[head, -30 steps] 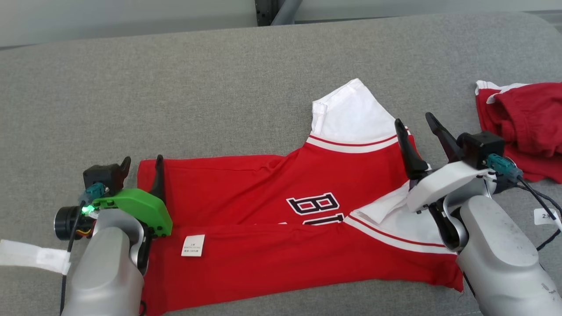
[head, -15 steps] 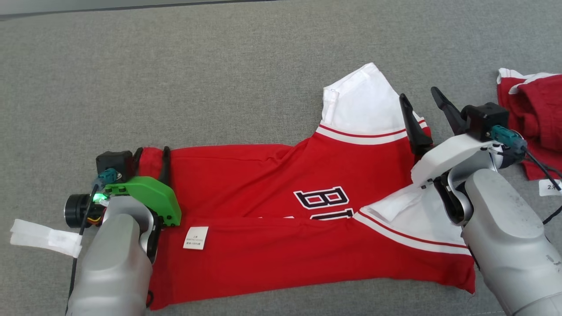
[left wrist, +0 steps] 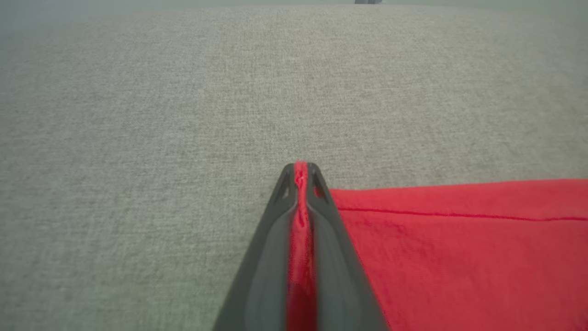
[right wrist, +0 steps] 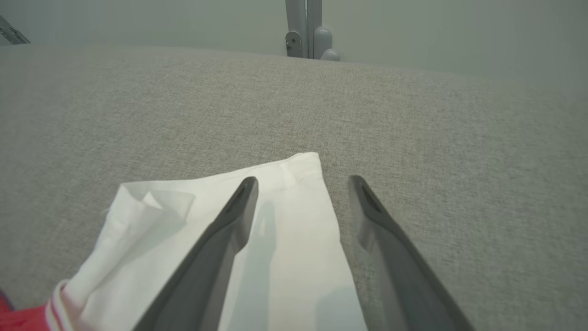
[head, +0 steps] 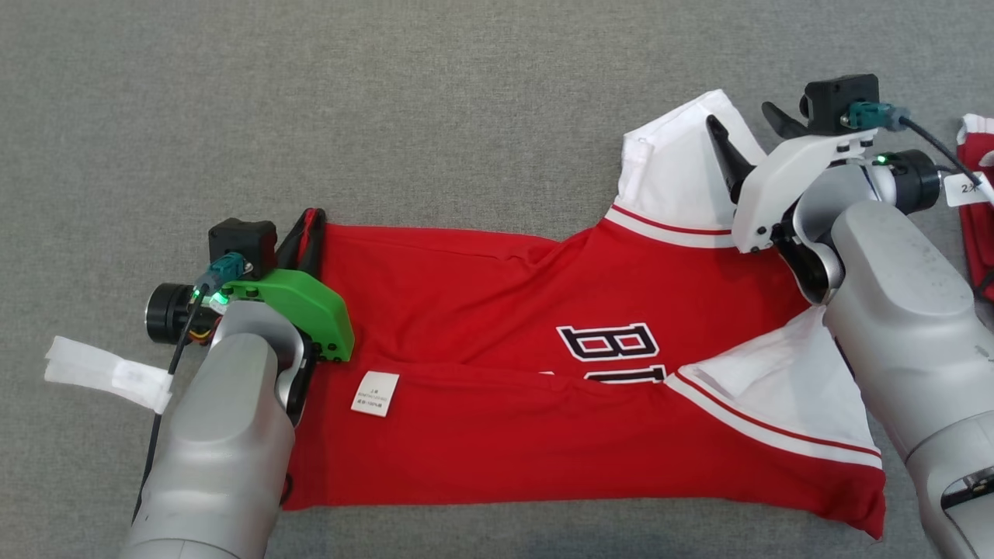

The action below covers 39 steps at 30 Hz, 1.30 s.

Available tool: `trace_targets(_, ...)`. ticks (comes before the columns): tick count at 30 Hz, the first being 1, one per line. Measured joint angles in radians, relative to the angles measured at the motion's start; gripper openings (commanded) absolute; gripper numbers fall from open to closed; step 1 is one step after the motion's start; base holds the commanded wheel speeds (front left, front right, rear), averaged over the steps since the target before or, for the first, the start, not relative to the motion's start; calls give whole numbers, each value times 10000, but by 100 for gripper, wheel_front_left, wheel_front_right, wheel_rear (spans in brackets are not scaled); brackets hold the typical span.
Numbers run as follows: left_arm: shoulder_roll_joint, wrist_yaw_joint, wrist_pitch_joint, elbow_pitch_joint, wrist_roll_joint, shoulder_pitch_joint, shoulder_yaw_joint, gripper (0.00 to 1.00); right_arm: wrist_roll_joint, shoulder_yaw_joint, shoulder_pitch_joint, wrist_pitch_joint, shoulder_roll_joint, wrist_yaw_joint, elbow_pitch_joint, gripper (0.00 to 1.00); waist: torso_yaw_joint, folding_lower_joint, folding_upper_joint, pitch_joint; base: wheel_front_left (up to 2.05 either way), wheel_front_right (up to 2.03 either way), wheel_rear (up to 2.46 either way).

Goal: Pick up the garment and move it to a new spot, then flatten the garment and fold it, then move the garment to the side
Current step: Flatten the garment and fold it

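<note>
I see left gripper (head: 308,225) pinched shut on garment (head: 497,404) hem corner | right gripper (head: 739,114) wide, astride white sleeve (head: 675,171) edge, toward grey surface (head: 388,93) far edge

Bright, even, diffuse light throughout; no glare. Head view sharp; garment (head: 497,419) red saturated, thin soft shadow along its near edge. L wrist view: left gripper (left wrist: 301,166) fingers blurred twd bottom edge, grey cloth surface (left wrist: 183,92) beyond garment goes hazy w/ wide-angle curve at far rim. R wrist view: faint finger shadow on garment's white sleeve (right wrist: 294,207); bkgd past it pale, washed out
</note>
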Motion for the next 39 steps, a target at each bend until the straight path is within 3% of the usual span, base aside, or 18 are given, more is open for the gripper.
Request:
trace_targets(6,-4,-27,-13,-449,-548,-70,-623,0,-104,25,-773,556,-119,0,928,100,336,0,0,339,0,0,0)
trace_targets(7,-2,-27,-15,-512,-629,-72,-706,0,-136,71,-851,669,-111,0,1041,78,381,0,0,391,0,0,0)
trace_targets(8,-4,-27,-35,-556,-706,-77,-786,0,-130,113,-906,755,-88,0,1137,35,424,0,0,437,0,0,0)
trace_targets(9,-2,-25,-38,-585,-780,-84,-867,0,-127,159,-960,769,-69,0,1189,0,461,0,0,476,0,0,0)
trace_targets(17,-2,194,-33,-796,-993,12,-959,0,-178,221,-1169,-318,-167,2,1467,0,409,1,0,384,0,0,0)
trace_targets(26,291,209,-29,-1465,-907,999,-545,0,40,433,-530,-1737,-127,0,1624,0,86,1,0,-518,0,0,0)
trace_targets(39,568,111,-29,-3208,-738,3265,309,0,1664,1570,1764,-2257,-640,0,-403,0,-505,0,0,-2214,0,0,0)
